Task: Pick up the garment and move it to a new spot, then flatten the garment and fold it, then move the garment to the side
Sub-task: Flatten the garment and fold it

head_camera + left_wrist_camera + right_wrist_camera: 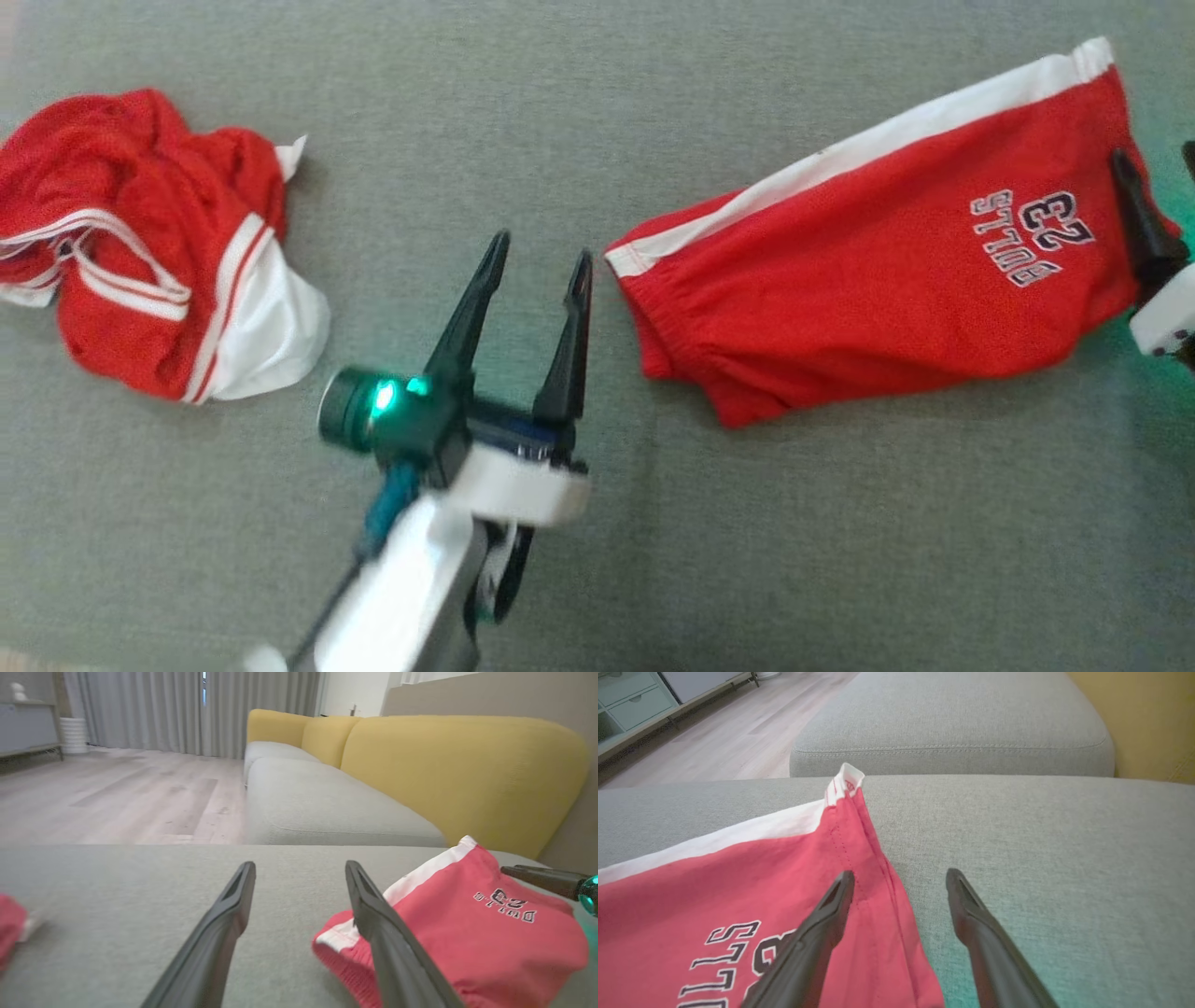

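Note:
The garment (878, 271), red shorts with a white side stripe and "BULLS 23" lettering, lies folded and fairly flat on the grey cushion (597, 112) at the right. My left gripper (542, 247) is open and empty just left of the garment's waistband end. In the left wrist view its fingertips (300, 865) straddle bare cushion, and the right finger overlaps the garment (467, 924). My right gripper (1158, 157) is open at the garment's far right end. In the right wrist view (901, 873) one finger is over the garment's hem (714, 882) and the other over grey fabric.
A second, crumpled red-and-white garment (140, 252) lies at the far left of the cushion. Beyond the cushion's edge are another grey seat (317, 807), yellow backrests (467, 765) and wooden floor (117, 793). A low cabinet (626, 695) stands across the floor.

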### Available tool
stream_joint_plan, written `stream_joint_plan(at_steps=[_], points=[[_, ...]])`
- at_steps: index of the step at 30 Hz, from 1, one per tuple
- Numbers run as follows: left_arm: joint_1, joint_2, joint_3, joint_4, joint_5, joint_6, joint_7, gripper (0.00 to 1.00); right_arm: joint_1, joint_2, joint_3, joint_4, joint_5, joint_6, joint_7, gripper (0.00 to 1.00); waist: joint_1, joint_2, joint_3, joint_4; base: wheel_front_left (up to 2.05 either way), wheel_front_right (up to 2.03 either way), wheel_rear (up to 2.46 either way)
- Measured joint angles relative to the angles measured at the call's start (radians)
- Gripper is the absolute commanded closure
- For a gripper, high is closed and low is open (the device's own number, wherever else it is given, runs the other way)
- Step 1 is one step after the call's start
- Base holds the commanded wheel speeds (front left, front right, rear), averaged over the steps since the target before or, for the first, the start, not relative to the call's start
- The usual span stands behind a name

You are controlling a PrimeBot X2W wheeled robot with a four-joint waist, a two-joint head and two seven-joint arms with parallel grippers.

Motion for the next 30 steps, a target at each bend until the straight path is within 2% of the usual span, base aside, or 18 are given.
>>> stream_joint_plan(at_steps=[4,8,14,15,16,17,18,24,30], points=[[0.115,0.0,0.026,-0.104,0.115,0.062,-0.001,0.0,0.0,-0.013,-0.007,0.021,0.049,0.0,0.029,0.0,0.0,0.0,-0.006,0.03,0.0,0.0,0.0],[0.178,0.0,0.041,-0.188,0.158,0.108,-0.004,0.0,0.0,-0.019,-0.01,0.072,0.096,0.0,0.087,0.0,0.0,0.0,-0.008,0.069,0.0,0.0,0.0],[0.23,0.0,0.04,-0.227,0.174,0.135,-0.004,0.0,-0.005,-0.019,-0.005,0.104,0.173,0.0,0.197,0.0,0.0,0.0,-0.021,0.103,0.0,0.0,0.0],[0.236,0.0,0.041,-0.229,0.174,0.137,-0.004,0.0,-0.005,-0.019,-0.002,0.101,0.182,0.0,0.208,0.1,0.0,0.0,-0.023,0.102,0.0,0.0,0.0],[0.239,0.0,0.043,-0.229,0.174,0.138,-0.004,0.0,-0.005,-0.018,0.002,0.096,0.192,0.0,0.211,0.75,0.0,0.0,-0.025,0.098,0.0,0.0,0.0],[0.238,0.0,0.045,-0.229,0.177,0.138,-0.004,0.0,-0.005,-0.016,0.006,0.093,0.2,0.0,0.21,0.92,0.0001,0.0,-0.028,0.091,0.0,0.0,0.0],[0.238,0.0,0.047,-0.229,0.181,0.137,-0.004,0.0,-0.005,-0.015,0.01,0.092,0.203,0.0,0.205,1.0,0.0001,0.0,-0.03,0.084,0.0,0.0,0.0],[0.237,0.0,0.064,-0.226,0.199,0.126,-0.004,0.0,-0.005,0.011,0.033,0.129,0.193,0.0,0.158,1.0,0.0001,0.0,-0.052,-0.007,0.0,0.0,0.0],[0.237,0.0,0.082,-0.212,0.217,0.101,-0.004,0.0,-0.005,-0.007,0.031,0.163,0.188,0.0,0.128,1.0,0.0001,0.0,-0.068,-0.117,0.0,0.0,0.0]])
